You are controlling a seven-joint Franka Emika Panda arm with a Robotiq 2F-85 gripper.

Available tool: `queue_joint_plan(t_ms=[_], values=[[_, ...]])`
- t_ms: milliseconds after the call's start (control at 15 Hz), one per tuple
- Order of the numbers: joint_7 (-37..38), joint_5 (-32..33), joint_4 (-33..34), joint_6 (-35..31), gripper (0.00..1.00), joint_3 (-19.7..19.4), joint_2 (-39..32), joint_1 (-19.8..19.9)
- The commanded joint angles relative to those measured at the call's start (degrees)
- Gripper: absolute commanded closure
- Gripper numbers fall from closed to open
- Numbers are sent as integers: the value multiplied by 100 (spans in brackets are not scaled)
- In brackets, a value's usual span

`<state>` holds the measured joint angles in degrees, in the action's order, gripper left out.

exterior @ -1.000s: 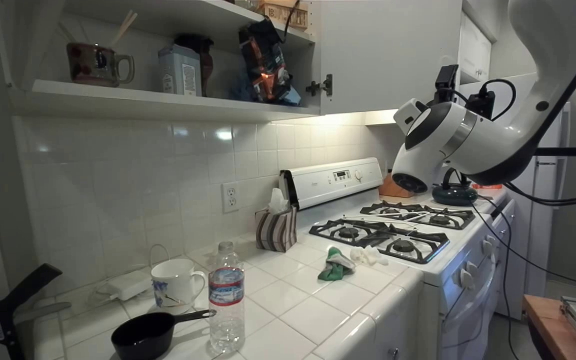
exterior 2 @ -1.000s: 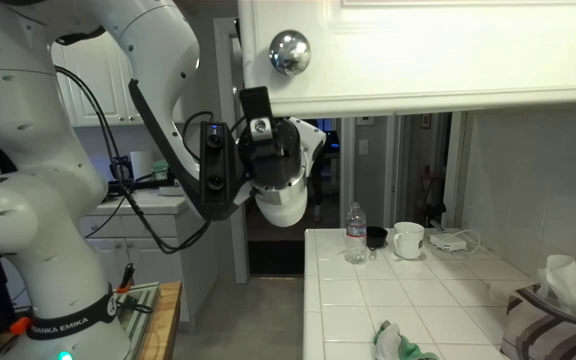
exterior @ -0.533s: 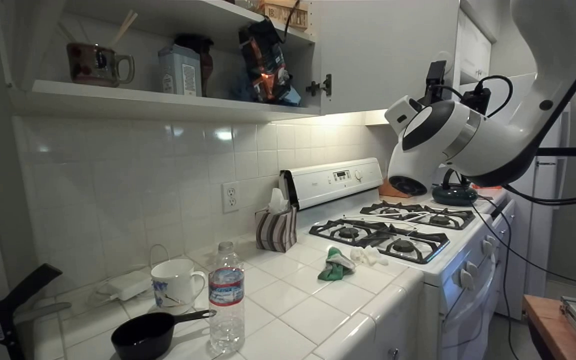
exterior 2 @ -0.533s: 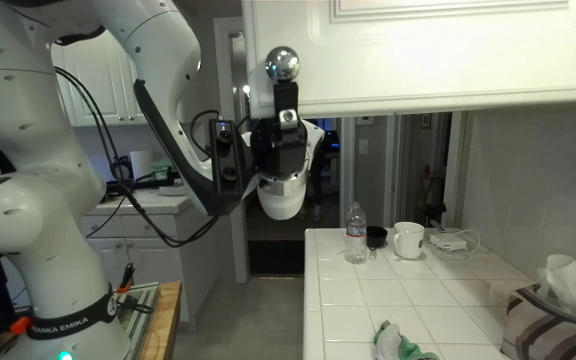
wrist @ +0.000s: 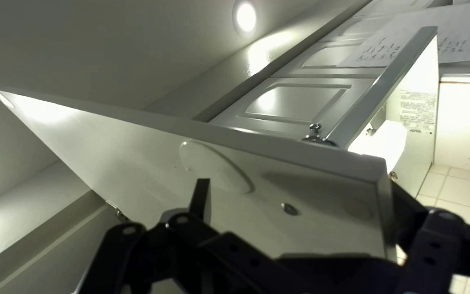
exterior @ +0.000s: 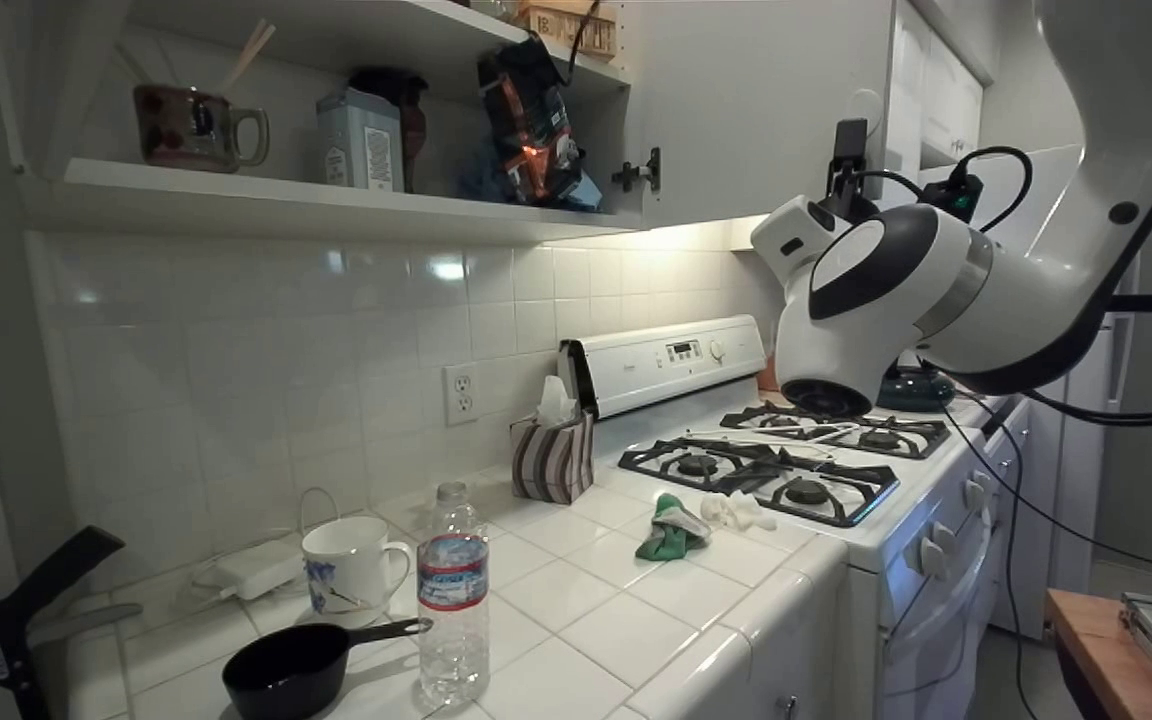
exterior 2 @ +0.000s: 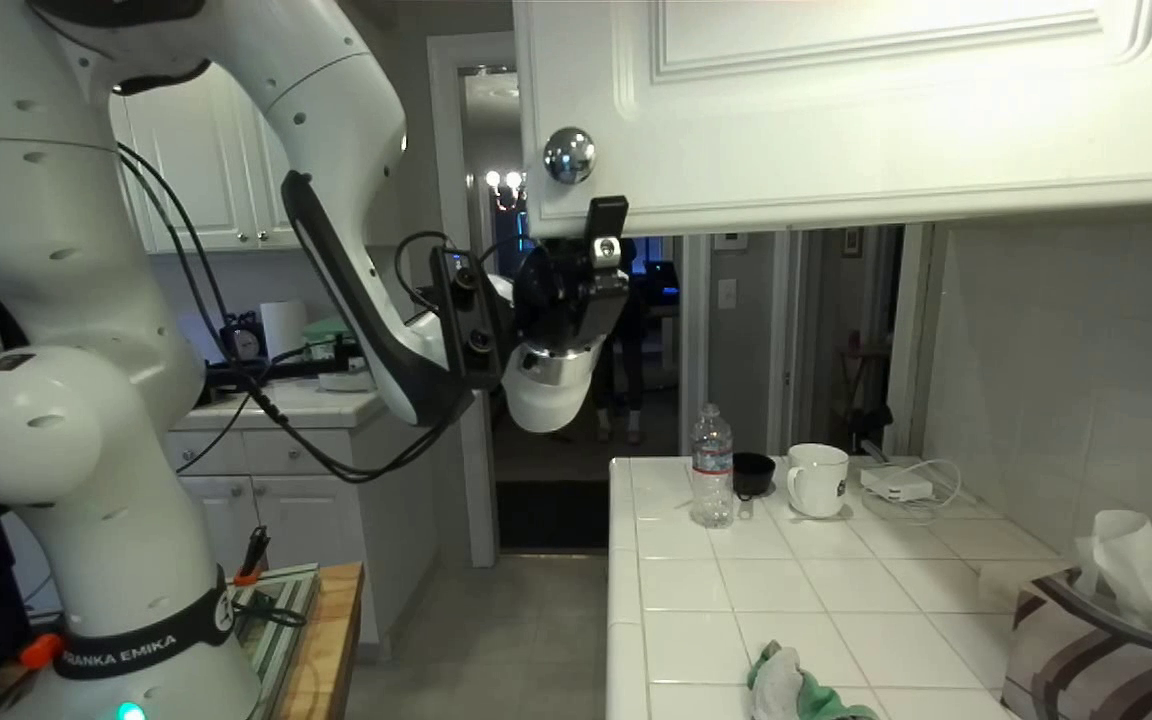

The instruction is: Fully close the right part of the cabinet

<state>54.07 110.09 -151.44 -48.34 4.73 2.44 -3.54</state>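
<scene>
In the wrist view, the end effector (wrist: 300, 196) was spread wide, one finger (wrist: 198, 200) in front of the inner face of the right door (wrist: 149, 155) and the other past its edge, so that the door's lower corner came between them. Whether either finger touched the door I cannot tell. Further white doors (wrist: 288, 106) showed beyond the right door, with handwritten paper (wrist: 375, 51) in front of them, and a ceiling light (wrist: 246, 17) glowed above it.

In an exterior view, the right door hung open, swung out from the cabinet (exterior: 286, 205). On the lower shelf, to the left of the door, were a patterned mug (exterior: 186, 130) with sticks in it, a gray tin (exterior: 359, 140) and a dark bag (exterior: 531, 130). A white stove (exterior: 651, 375) stood below the door.

In an exterior view, a chrome knob (exterior 2: 569, 156) showed on the right door's outer face, near its lower corner. A black fingertip (exterior 2: 606, 216) stood in front of the door's lower edge, just below the knob. The white arm (exterior 2: 36, 440) rose to the left of the door. Well below the door, the tiled tabletop (exterior 2: 681, 640) carried a bottle (exterior 2: 712, 470), a small black pan (exterior 2: 753, 475), a white mug (exterior 2: 816, 480), an adapter (exterior 2: 896, 484), a tissue box (exterior 2: 1086, 650) and a green-and-white cloth (exterior 2: 786, 685).
</scene>
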Motion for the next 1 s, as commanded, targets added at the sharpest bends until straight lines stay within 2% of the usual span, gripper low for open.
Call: queue_joint_plan(t_ms=[0,600,933], values=[[-276,259,-74,0,0,58,85,-43],[-698,580,-57,-3,0,178,19,-136],[-761,451,-39,49,0,328,-192,-309]])
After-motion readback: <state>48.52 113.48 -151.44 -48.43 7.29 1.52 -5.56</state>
